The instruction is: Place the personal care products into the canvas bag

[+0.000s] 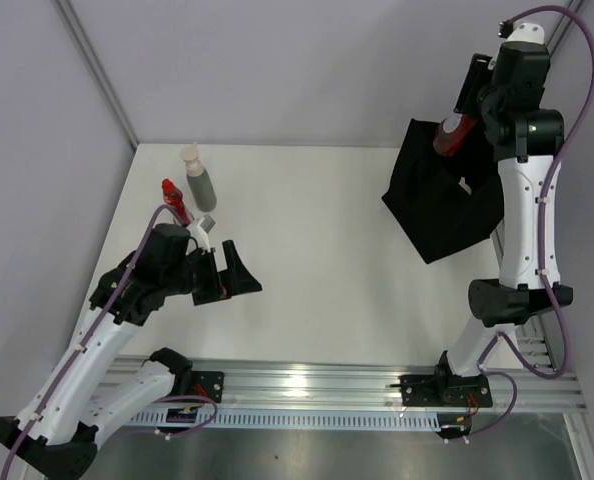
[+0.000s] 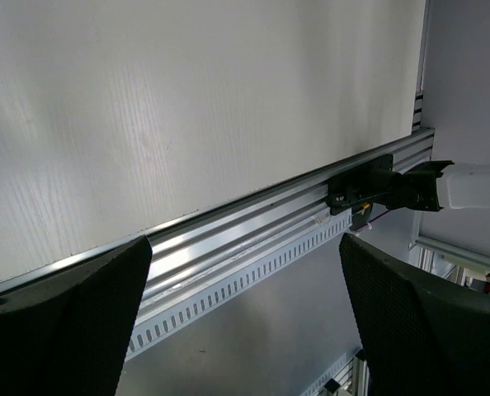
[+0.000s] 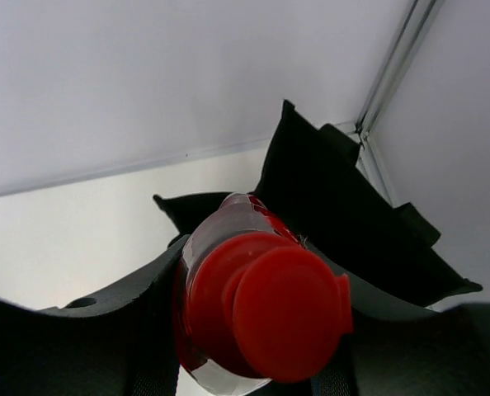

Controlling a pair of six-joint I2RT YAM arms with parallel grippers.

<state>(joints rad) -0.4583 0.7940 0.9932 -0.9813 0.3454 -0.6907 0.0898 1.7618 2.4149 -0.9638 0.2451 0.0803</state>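
The red bottle (image 1: 453,136) is held in my right gripper (image 1: 461,128), raised over the back edge of the black canvas bag (image 1: 442,205). In the right wrist view the red bottle (image 3: 257,309) sits cap-first between the fingers (image 3: 105,330), with the bag (image 3: 336,206) below it. The grey-green bottle with cream cap (image 1: 199,180) and the smaller red-capped bottle (image 1: 174,200) lie at the back left of the table. My left gripper (image 1: 227,277) is open and empty, just in front of them. The beige bottle is out of view.
The left wrist view shows the white table (image 2: 187,99), its metal front rail (image 2: 253,223) and the right arm's base mount (image 2: 369,188). Walls close in the table at the back and on the left.
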